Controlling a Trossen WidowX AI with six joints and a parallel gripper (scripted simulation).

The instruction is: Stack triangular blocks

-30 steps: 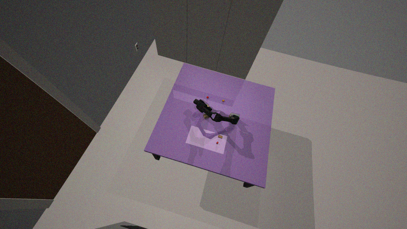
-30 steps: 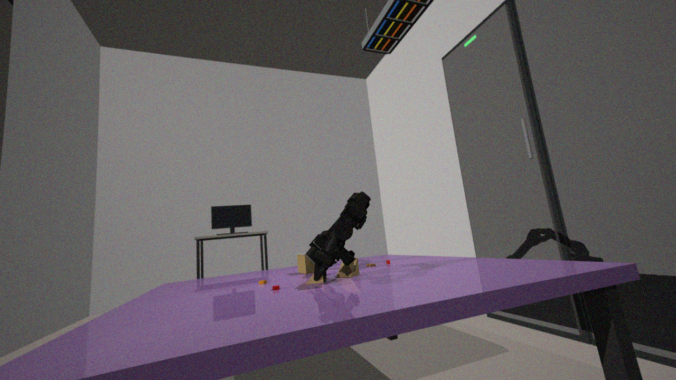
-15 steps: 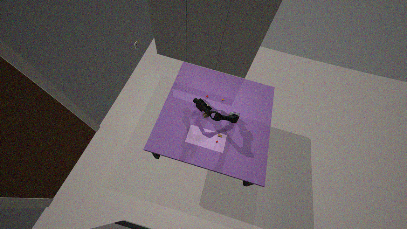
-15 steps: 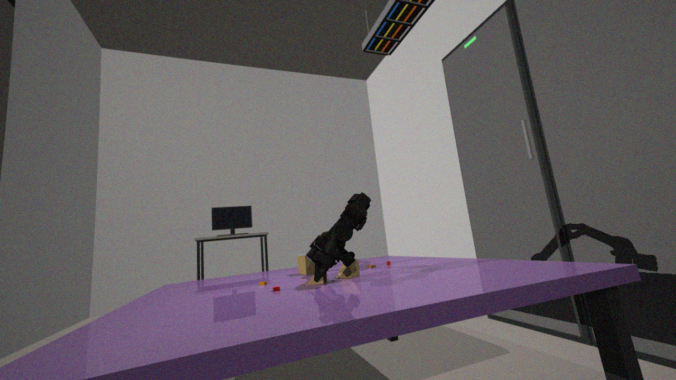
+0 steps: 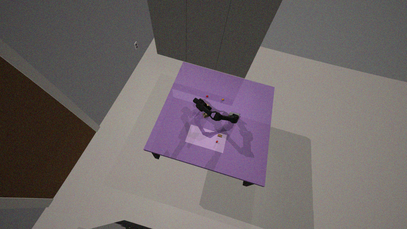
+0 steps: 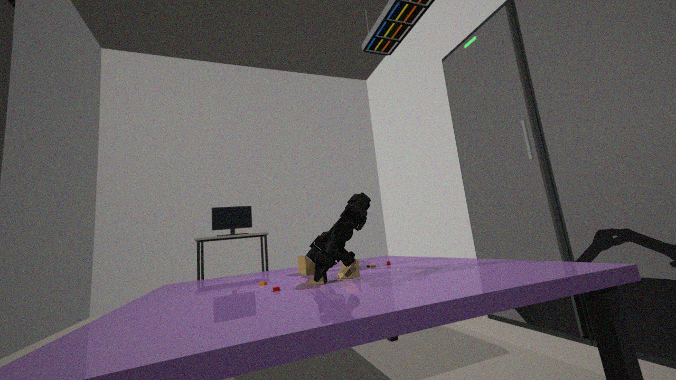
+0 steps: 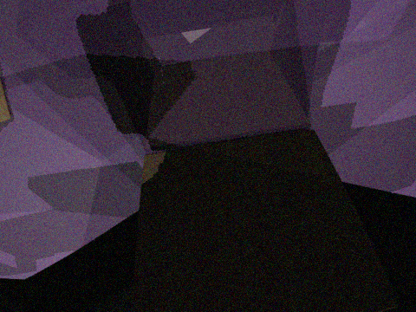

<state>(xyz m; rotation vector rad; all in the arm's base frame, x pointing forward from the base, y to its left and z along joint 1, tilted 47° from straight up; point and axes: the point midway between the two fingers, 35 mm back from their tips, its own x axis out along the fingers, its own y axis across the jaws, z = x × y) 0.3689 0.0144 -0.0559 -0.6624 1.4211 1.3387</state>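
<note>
The first triangular block (image 5: 207,105) (image 6: 315,280) (image 7: 247,243) is tan and seems to rest on the table; in the wrist view its near face is very dark. My gripper (image 5: 209,107) (image 6: 321,277) (image 7: 236,200) points down and is shut on this block, which fills the space between the fingers. The second triangular block (image 5: 205,115) (image 6: 348,270) stands apart from it, on the far side of the hand in the exterior view; a sliver of it (image 7: 3,106) shows at the left edge of the wrist view. The arm hides part of both blocks.
The table (image 5: 250,159) (image 6: 449,278) is purple. A small red piece (image 5: 207,96) (image 6: 275,288) and an orange piece (image 5: 222,99) (image 6: 262,283) lie near the held block. A brown piece (image 5: 219,135) (image 6: 371,266) and another red piece (image 5: 217,141) (image 6: 388,263) lie farther off.
</note>
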